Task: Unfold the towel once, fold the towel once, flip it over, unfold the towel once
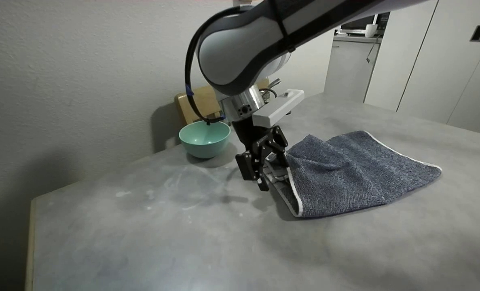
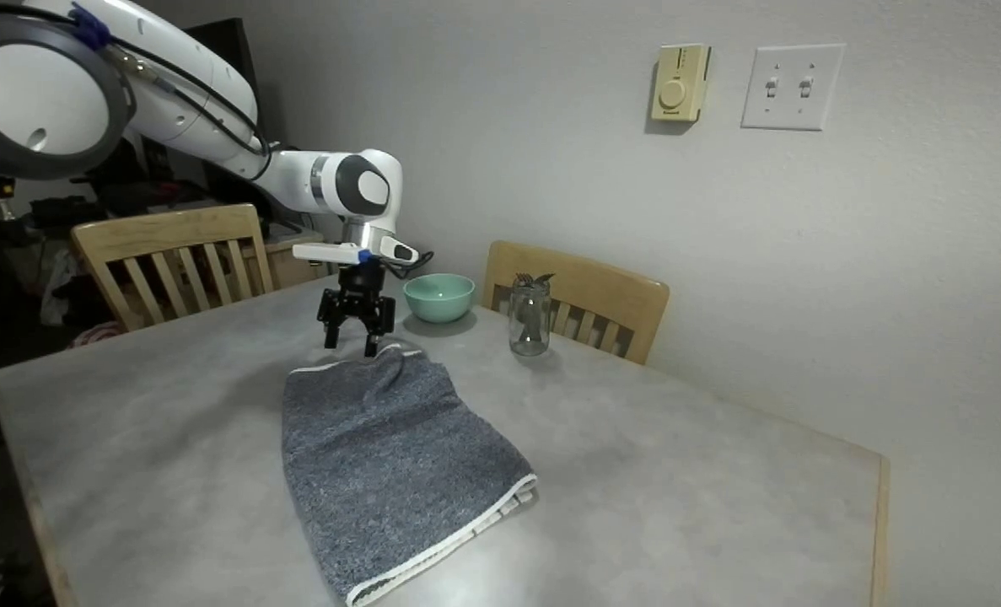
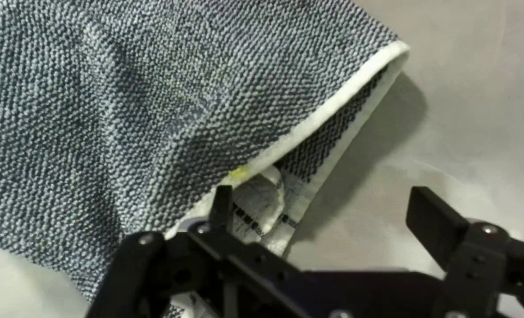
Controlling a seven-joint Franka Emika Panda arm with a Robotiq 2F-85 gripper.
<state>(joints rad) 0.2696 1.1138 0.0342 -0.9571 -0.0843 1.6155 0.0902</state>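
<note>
End effector [image 3: 323, 201] gapes wide and empty, one finger [image 3: 220, 210] close by the towel [image 3: 156, 119], contact unclear.

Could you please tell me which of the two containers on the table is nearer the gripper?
The teal bowl; the clear glass jar holding cutlery stands farther from the gripper.

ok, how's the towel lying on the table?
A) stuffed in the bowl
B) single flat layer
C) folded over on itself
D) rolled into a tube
C: in the wrist view the towel doubles back at a corner, its white hem running along the top layer and again along the layer beneath, with a gap between.
</note>
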